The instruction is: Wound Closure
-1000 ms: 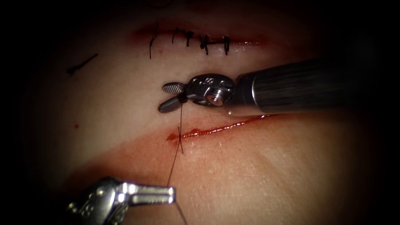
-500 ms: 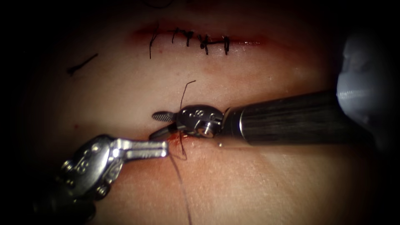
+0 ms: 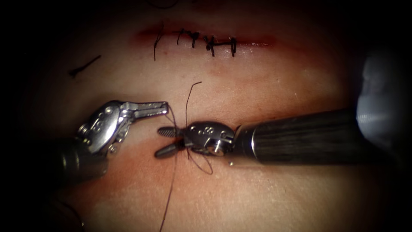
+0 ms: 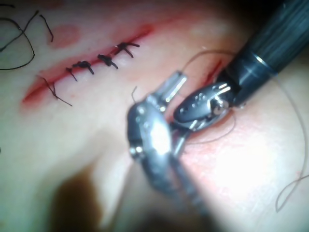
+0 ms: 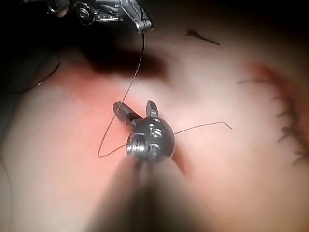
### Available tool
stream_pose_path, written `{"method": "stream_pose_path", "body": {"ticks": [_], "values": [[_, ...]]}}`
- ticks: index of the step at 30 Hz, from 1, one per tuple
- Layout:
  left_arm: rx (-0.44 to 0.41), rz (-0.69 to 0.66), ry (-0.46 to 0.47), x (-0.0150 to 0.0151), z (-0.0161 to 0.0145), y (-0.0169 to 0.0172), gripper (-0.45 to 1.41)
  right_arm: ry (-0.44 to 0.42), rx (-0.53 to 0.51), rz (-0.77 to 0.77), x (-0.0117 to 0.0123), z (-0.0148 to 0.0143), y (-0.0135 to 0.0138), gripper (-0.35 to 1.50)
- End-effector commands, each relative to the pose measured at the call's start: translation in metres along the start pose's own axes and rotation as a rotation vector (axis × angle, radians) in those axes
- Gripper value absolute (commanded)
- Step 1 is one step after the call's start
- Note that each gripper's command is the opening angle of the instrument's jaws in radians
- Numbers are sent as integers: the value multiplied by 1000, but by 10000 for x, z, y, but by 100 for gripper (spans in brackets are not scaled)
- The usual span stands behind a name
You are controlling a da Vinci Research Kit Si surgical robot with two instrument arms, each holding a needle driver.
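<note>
My left tool (image 3: 161, 107) sits left of the cut, jaws shut on the dark thread (image 3: 174, 129) at their tip. From there the thread runs down across my right tool (image 3: 159, 141), whose jaws stand open in a V with nothing clamped, and on down the tissue (image 3: 257, 193). A small loop (image 3: 204, 165) lies just below the right tool, and a short free tail (image 3: 191, 88) rises above it. The right shaft lies over the cut. The right wrist view shows the open jaws (image 5: 134, 104), the thread (image 5: 137, 67) and the left tool (image 5: 137, 21); the left wrist view shows both tools (image 4: 174, 87) (image 4: 200, 104).
An older, stitched cut (image 3: 206, 41) crosses the tissue further back, also seen as a stitched line (image 4: 96, 60). A loose piece of thread (image 3: 83, 66) lies at the far left. A pale blurred object (image 3: 377, 99) sits at the right edge above the right shaft.
My left tool rose from the lower left to above and left of the right jaws, carrying the thread across them. The right tool dropped down over the cut, and a short tail now stands free.
</note>
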Motion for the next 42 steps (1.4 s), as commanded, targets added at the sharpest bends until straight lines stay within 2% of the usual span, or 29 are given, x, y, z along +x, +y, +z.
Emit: {"method": "stream_pose_path", "body": {"ticks": [1, 7, 17, 22, 32, 42], "values": [[-2, -2, 0, -12, 3, -4, -45, 1, 6, 3, -7, 2, -6, 126], [4, -18, -5, -43, -2, -31, -45, 17, 15, 3, -11, -6, -14, 126], [6, -33, -14, -91, -8, -49, -45, 99, 31, 3, -25, -34, -20, 123], [14, -43, -19, -105, -13, -52, -45, 138, 40, 29, -32, -50, -21, 121], [23, -55, -24, -135, -9, -57, -45, 222, 80, 59, -32, -39, -33, 121], [24, -79, -41, -176, -27, -50, -45, 321, 76, 82, -26, -52, -28, 121]]}}
